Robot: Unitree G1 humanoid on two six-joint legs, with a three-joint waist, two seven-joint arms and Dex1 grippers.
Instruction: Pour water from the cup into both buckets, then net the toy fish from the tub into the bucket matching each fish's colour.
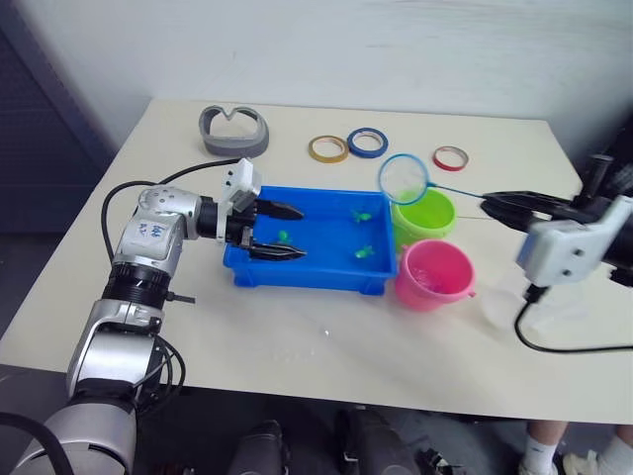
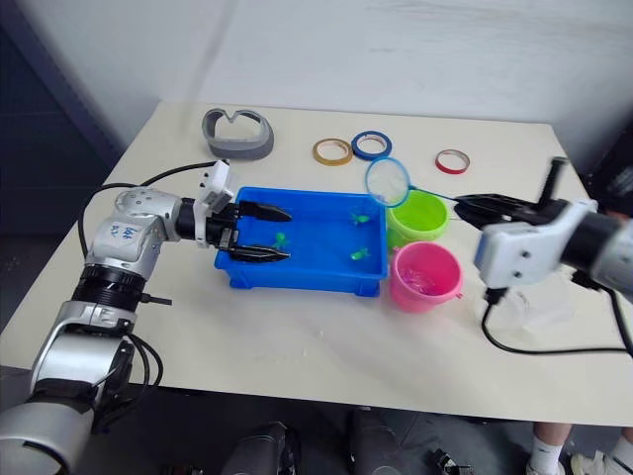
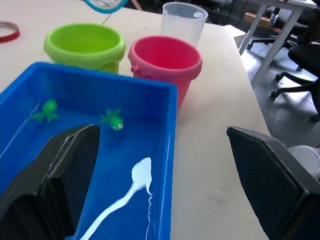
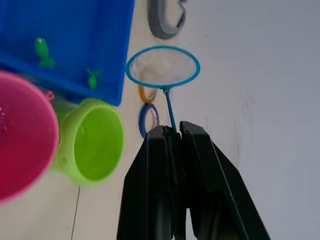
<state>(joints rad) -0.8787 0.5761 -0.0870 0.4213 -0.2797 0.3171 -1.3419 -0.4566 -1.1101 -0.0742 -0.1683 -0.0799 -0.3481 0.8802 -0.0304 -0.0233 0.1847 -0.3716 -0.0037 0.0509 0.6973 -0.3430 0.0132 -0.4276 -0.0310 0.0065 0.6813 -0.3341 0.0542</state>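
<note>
While the right gripper pinches the handle of the net, the head views show the blue hoop raised over the gap between the tub and the green bucket, with the handle's long axis running left to right from hoop back to fingers. Three green toy fish lie in the tub, down and to the left of the hoop, so a next scoop would, in my judgement, call for a drop and a leftward reach over the tub's right rim. That arm holds the tool; the left gripper sits nearer the fish, spread, one finger over the water and the other along the near-left wall. The pink bucket stands just near of the green one, both close against the tub's right end, leaving little room there. Tape rings and a grey part lie well clear at the far side. From the left wrist view, two fish float toward the tub's right end, and the cup stands beyond the pink bucket. From the right wrist view, the fingers are pressed together on the handle; the hoop hangs just off the tub's corner, and I can see that it carries no fish.
</note>
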